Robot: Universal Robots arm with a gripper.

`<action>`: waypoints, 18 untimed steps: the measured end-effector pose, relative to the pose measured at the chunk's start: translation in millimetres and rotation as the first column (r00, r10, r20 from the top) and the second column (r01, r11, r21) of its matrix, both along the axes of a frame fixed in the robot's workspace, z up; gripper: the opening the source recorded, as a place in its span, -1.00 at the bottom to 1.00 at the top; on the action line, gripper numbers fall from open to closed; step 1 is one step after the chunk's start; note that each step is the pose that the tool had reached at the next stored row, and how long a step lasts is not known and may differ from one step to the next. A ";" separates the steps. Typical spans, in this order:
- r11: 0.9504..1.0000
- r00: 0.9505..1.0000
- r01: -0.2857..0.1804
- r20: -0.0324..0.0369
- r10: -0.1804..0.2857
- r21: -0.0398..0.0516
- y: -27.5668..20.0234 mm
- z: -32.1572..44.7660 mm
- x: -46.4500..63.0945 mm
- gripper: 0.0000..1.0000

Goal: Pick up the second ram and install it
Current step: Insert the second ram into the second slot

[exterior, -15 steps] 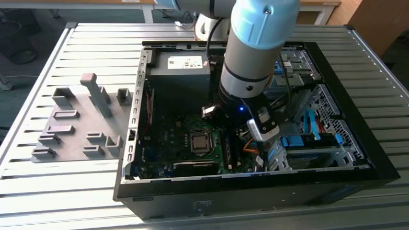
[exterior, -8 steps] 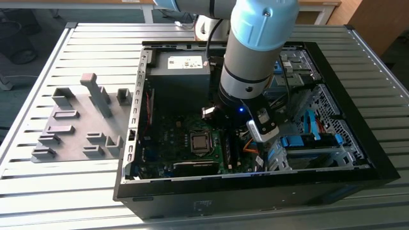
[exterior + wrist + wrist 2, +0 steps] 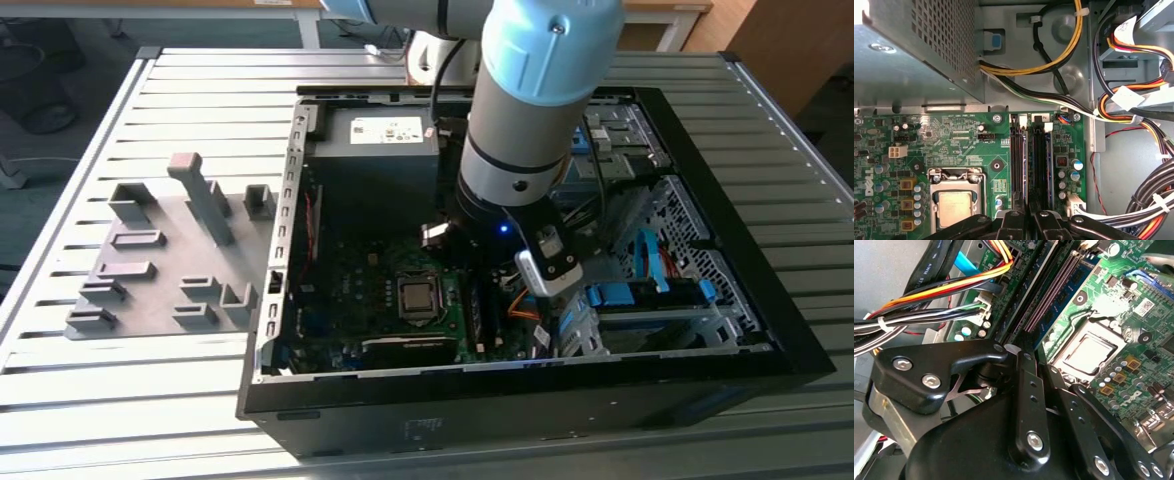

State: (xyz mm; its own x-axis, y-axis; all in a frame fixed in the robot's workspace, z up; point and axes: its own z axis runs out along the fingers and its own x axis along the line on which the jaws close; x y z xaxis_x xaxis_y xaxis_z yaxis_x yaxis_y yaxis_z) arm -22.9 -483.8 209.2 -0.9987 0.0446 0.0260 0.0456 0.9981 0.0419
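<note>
While parked low over the motherboard (image 3: 954,135), seems to have the gripper (image 3: 1039,362) clamped narrowly on the second ram (image 3: 1076,282); sits on edge along the DIMM slots, long axis running straight away from the fingertips, just beside the CPU (image 3: 956,205).

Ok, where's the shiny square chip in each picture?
Exterior view: the square chip sits mid-case, to the exterior view's left of the arm.
First wrist view: the chip lies on the green board, beside the long memory slots.
Second wrist view: the chip again lies beside those slots.
Shared landmark: the long memory slots next to it.
</note>
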 end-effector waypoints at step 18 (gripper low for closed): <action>1.000 1.000 -0.008 0.000 0.008 -0.001 0.0 -2.6 -0.2 -0.72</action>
State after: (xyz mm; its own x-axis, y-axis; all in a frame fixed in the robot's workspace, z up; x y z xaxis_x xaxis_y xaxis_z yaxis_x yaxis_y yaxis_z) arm -23.1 -483.8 206.6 -0.9990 0.0366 0.0261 0.0376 0.9984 0.0414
